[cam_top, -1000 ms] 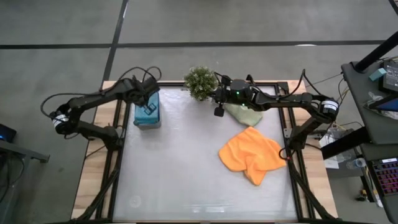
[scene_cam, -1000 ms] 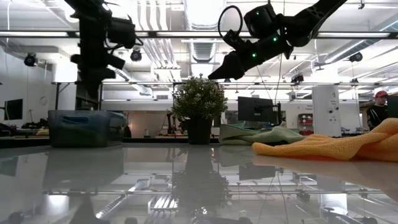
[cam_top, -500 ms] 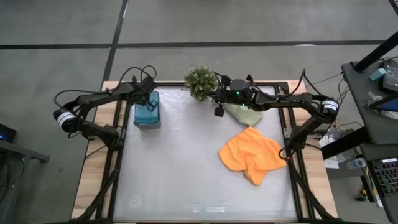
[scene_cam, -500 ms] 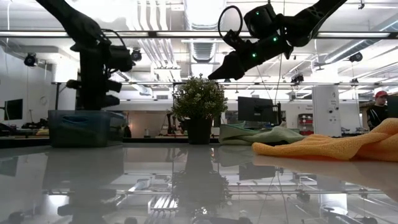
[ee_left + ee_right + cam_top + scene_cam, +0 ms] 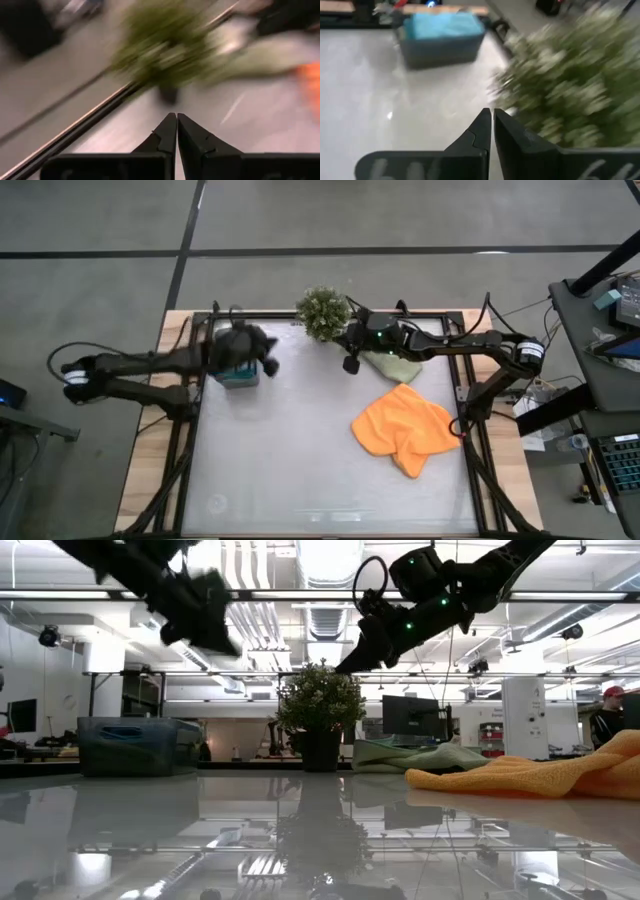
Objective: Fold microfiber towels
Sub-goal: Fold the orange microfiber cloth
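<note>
Now swinging off the tray toward the plant, left gripper clenched, empty; right gripper clenched beside plant; orange towel crumpled.

Two slender black six-joint arms carry loose black cables looping along their links. Silver-grey cylindrical motor housings sit at each arm's outer joint. The right arm's wrist block shows small green lights. Each arm ends in two tapering, matte black wedge-shaped fingers.

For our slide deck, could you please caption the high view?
Both shut claws, left and right, hover above table with crumpled orange microfiber towel, bushy green plant behind.
</note>
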